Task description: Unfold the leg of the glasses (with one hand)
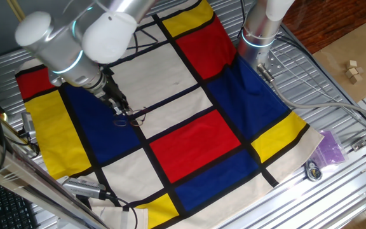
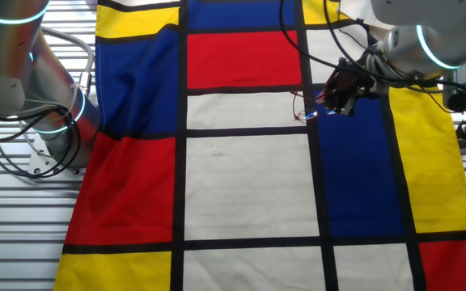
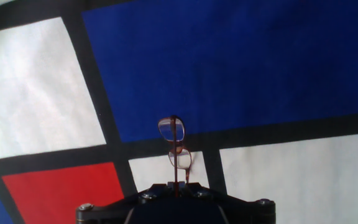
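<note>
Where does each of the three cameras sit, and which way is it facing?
One fixed view: high off one corner, looking down across the checked cloth; the arm shows, gripper at the glasses.
The other fixed view: above the opposite side, looking down; the gripper enters from the right.
Hand view: on the hand, looking along the fingers at the glasses; only the gripper's black base shows.
Shared: both fixed views show the gripper over the blue panel's edge.

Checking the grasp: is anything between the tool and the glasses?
Nothing. In the hand view the glasses stick straight out of the tool with no gap, over the checked cloth. One fixed view agrees, though small.
</note>
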